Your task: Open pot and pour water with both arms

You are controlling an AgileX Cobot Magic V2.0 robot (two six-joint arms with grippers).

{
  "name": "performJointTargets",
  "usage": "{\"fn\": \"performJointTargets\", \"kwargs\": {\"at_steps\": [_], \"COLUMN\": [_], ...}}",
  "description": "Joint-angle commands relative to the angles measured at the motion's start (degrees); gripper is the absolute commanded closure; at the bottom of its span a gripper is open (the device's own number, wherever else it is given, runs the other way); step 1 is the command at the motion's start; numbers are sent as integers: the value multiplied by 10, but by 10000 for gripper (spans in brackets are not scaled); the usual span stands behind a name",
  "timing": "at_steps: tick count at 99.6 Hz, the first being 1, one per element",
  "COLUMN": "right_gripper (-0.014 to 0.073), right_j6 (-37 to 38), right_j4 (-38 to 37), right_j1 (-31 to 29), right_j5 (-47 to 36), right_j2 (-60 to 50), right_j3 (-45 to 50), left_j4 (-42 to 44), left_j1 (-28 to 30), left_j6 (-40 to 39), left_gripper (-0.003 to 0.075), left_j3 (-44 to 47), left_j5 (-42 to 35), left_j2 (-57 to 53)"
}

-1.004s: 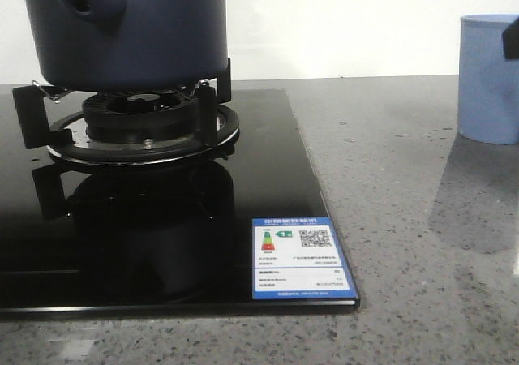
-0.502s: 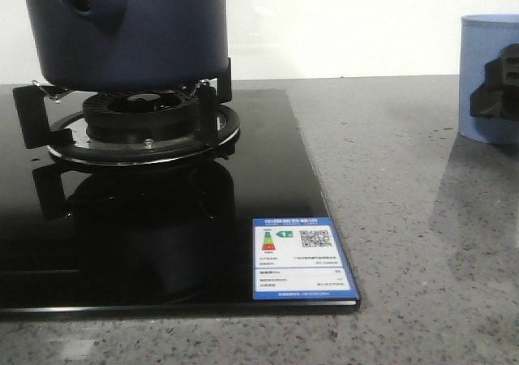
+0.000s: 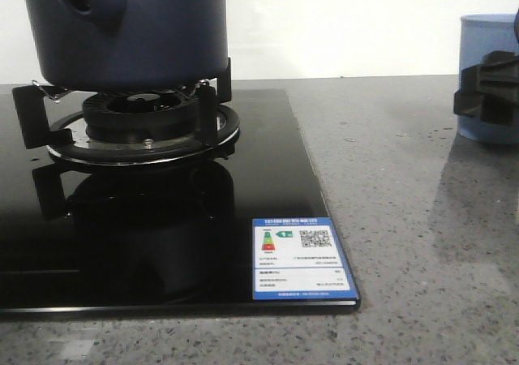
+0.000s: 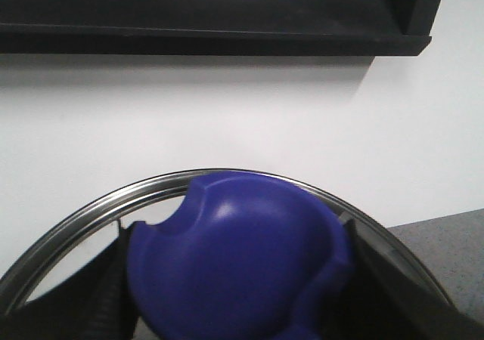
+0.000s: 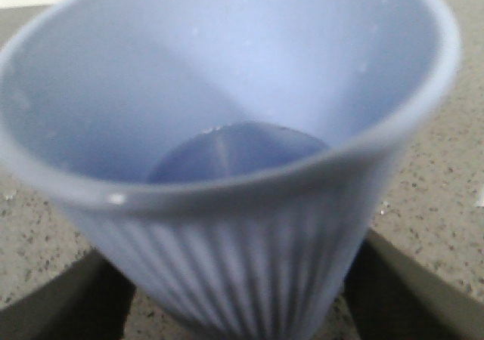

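The dark navy pot [image 3: 138, 32] stands on the gas burner [image 3: 142, 118] at the back left, its stubby handle [image 3: 89, 4] pointing toward me. Its top is cut off in the front view. In the left wrist view my left gripper [image 4: 238, 298] is shut on the blue lid knob [image 4: 234, 249], inside the lid's steel rim [image 4: 98, 204]. The pale blue ribbed cup [image 3: 486, 40] stands at the far right. My right gripper [image 3: 489, 96] is low in front of it. In the right wrist view the cup [image 5: 227, 91] sits between the gripper's [image 5: 242, 313] spread fingers [image 5: 83, 302].
The burner sits on a black glass hob [image 3: 162, 243] with a blue-edged label [image 3: 300, 259] at its front right corner. A grey speckled counter [image 3: 405, 219] runs to the right. A white wall is behind, and a black overhang [image 4: 212, 15] is above in the left wrist view.
My right gripper has come in from the right edge, down and leftward, and now stands low in front of the cup. The pot and the cup have not moved.
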Motion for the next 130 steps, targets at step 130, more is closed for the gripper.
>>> {"fn": "performJointTargets", "kwargs": {"at_steps": [130], "right_gripper": [314], "right_j6": [-29], "right_j4": [-232], "right_j1": [181], "right_j5": [440], "right_j2": [-43], "right_j3": [-444], "left_j4": [0], "left_j1": [3], "left_j6": [-3], "left_gripper": [395], "left_j3": [-22], "left_j5": [-74], "left_j2": [-15]}}
